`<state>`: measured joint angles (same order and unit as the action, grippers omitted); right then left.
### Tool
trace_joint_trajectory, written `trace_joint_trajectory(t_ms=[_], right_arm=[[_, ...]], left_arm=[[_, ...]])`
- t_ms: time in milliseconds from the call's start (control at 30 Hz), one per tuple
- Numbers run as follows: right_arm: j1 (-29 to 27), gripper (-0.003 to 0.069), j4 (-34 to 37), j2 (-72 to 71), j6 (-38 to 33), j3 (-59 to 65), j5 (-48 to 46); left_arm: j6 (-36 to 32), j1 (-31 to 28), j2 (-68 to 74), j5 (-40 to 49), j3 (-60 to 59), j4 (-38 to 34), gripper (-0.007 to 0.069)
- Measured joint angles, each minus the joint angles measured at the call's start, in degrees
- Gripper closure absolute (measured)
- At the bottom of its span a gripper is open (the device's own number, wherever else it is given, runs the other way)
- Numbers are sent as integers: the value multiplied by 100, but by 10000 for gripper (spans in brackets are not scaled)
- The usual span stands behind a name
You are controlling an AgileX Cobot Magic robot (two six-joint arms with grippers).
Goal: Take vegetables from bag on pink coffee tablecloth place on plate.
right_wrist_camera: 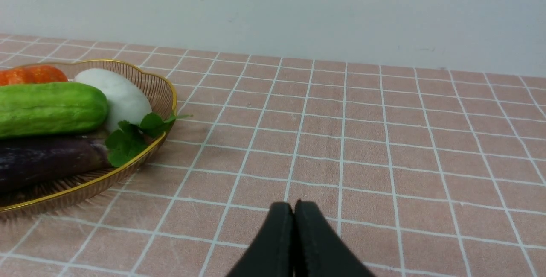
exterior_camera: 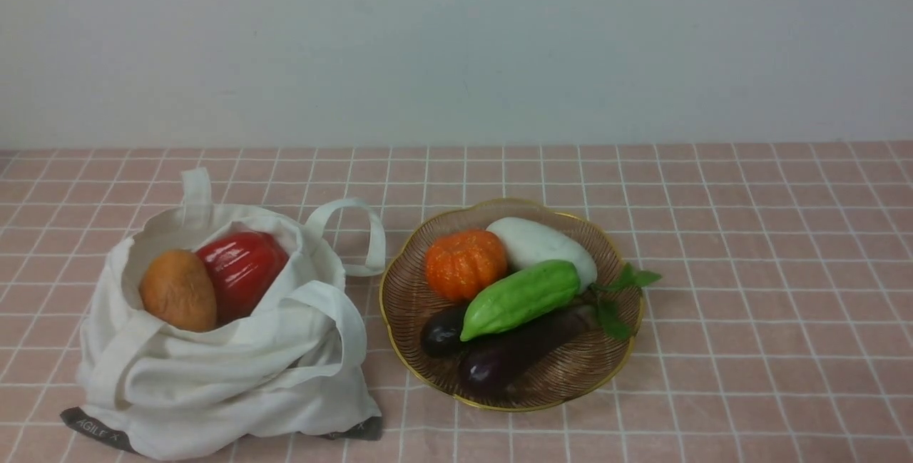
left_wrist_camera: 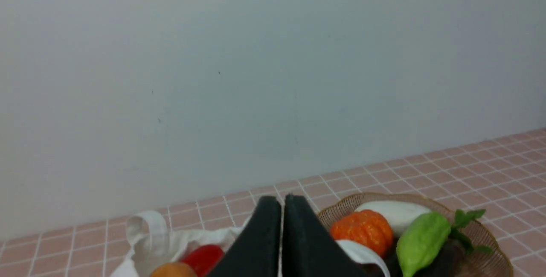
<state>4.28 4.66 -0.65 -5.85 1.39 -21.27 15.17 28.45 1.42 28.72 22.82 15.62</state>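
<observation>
We see the pink coffee tablecloth (exterior_camera: pixel 749 249) spread over the whole table. On the robot's left the bag (exterior_camera: pixel 214 377) slumps with its mouth open upward; just beside it, toward the middle, sits the plate (exterior_camera: pixel 563 388), near one loop handle. The plate already holds the light-green gourd (exterior_camera: pixel 521 297), lying aslant across two dark eggplants (exterior_camera: pixel 510 356), with an orange pumpkin (exterior_camera: pixel 465 263) and a white vegetable (exterior_camera: pixel 542 243) behind it. In the bag's mouth the red pepper (exterior_camera: pixel 242 270) and the potato-like lump (exterior_camera: pixel 178 290) lie side by side and touching, the potato to the outer left, its long axis running roughly front to back. Neither arm shows in the front view. The left gripper (left_wrist_camera: pixel 282 202) has its jaws pressed together on nothing, with the bag's mouth just ahead of it. The right gripper (right_wrist_camera: pixel 294 208) is likewise closed and empty over bare cloth beyond the plate. We judge the left arm nearer; it must open before reaching down.
</observation>
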Motion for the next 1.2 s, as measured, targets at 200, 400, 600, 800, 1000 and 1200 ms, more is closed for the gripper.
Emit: trace_joint_trajectory(t_ms=[200, 400, 600, 800, 1000, 1200], right_arm=[[0, 673, 0, 0, 0, 0, 0], [0, 673, 0, 0, 0, 0, 0], [0, 673, 0, 0, 0, 0, 0], [0, 673, 0, 0, 0, 0, 0], [0, 673, 0, 0, 0, 0, 0], [0, 673, 0, 0, 0, 0, 0]], left_arm=[[0, 0, 0, 104, -6, -48, 629], [-495, -355, -203, 83, -122, -653, 629], [-1517, -1507, -234, -221, -854, -1425, 629], [-2010, -2210, -234, -265, -1584, -1694, 629], [-2030, -2222, -234, -332, -2203, -1700, 629], [-2051, -2228, -234, -828, -2434, -1699, 629]])
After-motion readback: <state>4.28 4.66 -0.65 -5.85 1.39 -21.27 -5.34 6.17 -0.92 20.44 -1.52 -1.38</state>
